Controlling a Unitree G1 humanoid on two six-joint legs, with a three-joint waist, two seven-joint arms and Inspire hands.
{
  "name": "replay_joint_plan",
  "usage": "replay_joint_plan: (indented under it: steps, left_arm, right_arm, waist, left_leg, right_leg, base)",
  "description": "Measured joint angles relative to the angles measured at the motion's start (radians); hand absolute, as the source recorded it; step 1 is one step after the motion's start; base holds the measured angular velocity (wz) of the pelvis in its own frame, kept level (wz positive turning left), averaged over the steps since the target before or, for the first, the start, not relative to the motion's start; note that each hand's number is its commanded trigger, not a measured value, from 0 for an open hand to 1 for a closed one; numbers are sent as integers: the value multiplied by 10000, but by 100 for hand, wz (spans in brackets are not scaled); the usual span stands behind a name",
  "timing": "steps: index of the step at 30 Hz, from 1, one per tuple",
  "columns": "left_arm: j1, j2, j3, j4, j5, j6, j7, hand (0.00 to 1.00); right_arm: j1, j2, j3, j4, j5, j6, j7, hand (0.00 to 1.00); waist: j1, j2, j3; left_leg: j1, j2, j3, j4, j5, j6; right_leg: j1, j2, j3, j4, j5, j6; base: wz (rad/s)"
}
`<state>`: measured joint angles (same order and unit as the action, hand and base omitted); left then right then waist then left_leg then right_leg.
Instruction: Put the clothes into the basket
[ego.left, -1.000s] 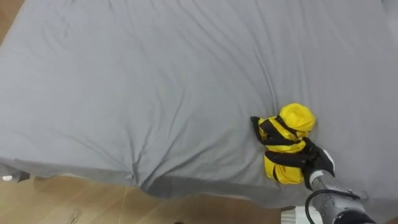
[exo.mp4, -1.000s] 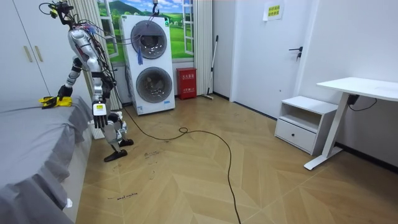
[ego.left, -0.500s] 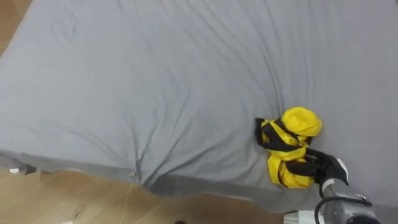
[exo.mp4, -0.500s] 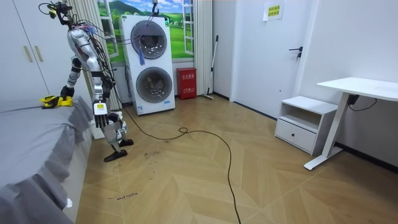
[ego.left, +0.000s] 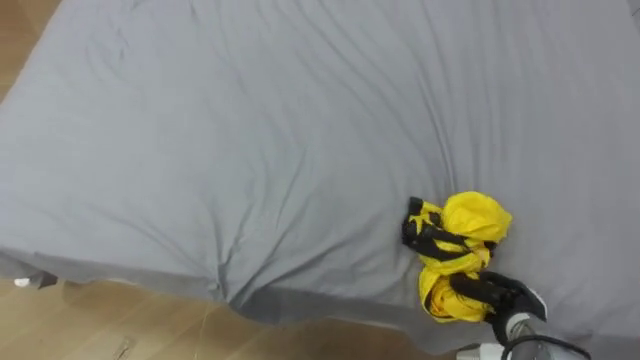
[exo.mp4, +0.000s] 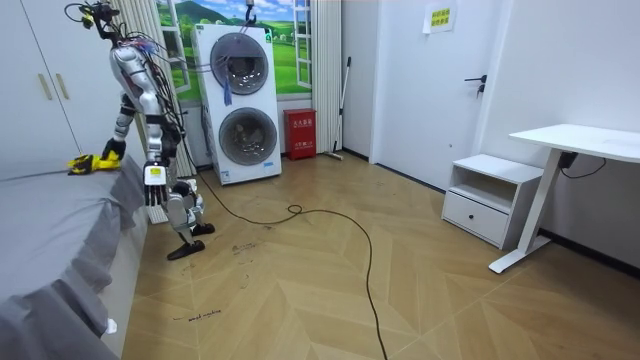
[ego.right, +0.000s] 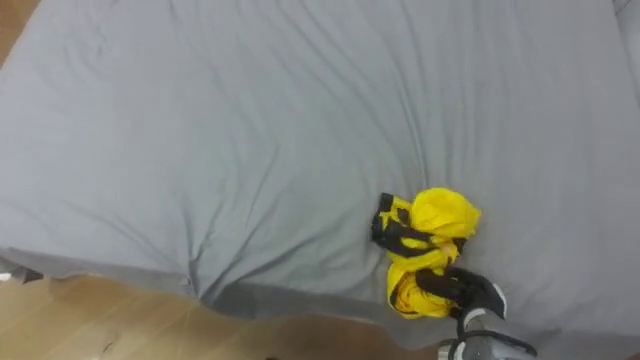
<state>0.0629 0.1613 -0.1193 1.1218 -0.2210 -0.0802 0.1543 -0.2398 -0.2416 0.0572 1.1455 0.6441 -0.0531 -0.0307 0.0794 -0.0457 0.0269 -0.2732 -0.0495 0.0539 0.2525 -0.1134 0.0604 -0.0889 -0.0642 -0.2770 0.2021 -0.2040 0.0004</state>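
One piece of clothing, a crumpled yellow garment with black straps or trim, lies bunched on the bed close to its near edge, toward the robot's right. The right hand comes in from the lower right, and its dark fingers are curled round the lower end of the bundle, gripping the cloth. The wrist and forearm are cut off by the bottom of the eye views. How the garment is folded, and what kind of garment it is, cannot be made out.

The bed is covered by one grey sheet, creased in long folds that run toward the bundle. A strip of wooden floor shows along the lower left.

In the room view the robot stands at the bed's edge on the room view's left, leaning one arm out over the mattress to the yellow garment. Its left hand hangs down at its side, and I cannot tell how those fingers are set.

Behind it stands one white laundry tower with two round doors, one above the other; what is in the drums cannot be seen. Beside the tower sit one red box and one long-handled mop leaning on the wall. On the room view's right are one low white drawer unit, its drawer closed, and one white desk.
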Motion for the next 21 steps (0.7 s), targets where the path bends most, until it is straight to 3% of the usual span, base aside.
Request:
replay_joint_plan:
  steps: [3,7,11,14,21]
  left_arm:
    - [283,107,55,-40,7,-128,0,0]
    - [775,150,455,-283,176,-142,0,0]
    - [983,135,453,-257,326,-131,0,0]
    - [902,100,466,-264,786,-122,-1,0]
    - [807,-6,463,-418,885,253,-25,0]
  right_arm:
    - [657,-4,-80,-1206,743,5,-13,100]
    - [1888,-9,-857,-3831,1371,39,-32,100]
    - [2369,-45,-944,-5563,1525,-8,-101,100]
    - [2633,-45,-1257,-6512,1517,-8,-114,100]
    - [2676,-48,-2068,-7276,1626,136,-298,100]
  waist:
    - [-169,-99,-167]
    - [-735,-64,-238]
    - [-1069,-81,-251]
    - [-1330,-89,-252]
    - [-1855,-81,-261]
  left_leg:
    - [595,19,257,-330,-1,2]
    - [1444,18,468,-547,-20,14]
    - [2003,172,1152,-701,-70,-26]
    - [2238,231,1495,-780,-82,-34]
    - [2695,353,2210,-1028,-175,-81]
  right_leg:
    - [352,-32,83,-40,-17,27]
    - [987,-26,468,-207,-24,35]
    - [1182,119,1274,-298,-16,35]
    - [1228,179,1624,-290,65,21]
    - [1250,293,2453,-309,177,16]
  base:
    - [-24]
    - [-25]
    - [-50]
    - [-40]
    - [-38]
